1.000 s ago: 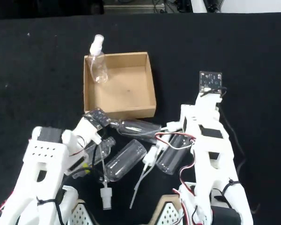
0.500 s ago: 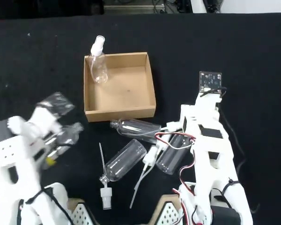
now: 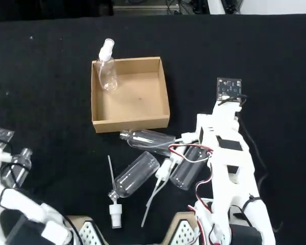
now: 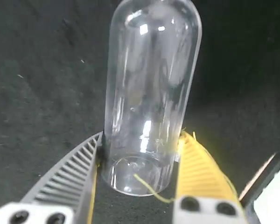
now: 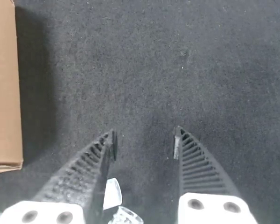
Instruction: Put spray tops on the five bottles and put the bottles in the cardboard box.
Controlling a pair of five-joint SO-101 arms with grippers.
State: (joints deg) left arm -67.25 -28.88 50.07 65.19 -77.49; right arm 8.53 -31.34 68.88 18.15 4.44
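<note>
Wrist views: left end effector (image 4: 141,137) clamped on clear bottle (image 4: 151,79), right end effector (image 5: 144,133) parted and empty near cardboard box (image 5: 2,84).

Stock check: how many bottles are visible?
5. The capped bottle leans in the cardboard box's far corner. Before it lies the second bottle, nearer the arms the third bottle, partly under the right arm the fourth bottle. The left gripper holds the fifth bottle. Arms may hide more.
</note>
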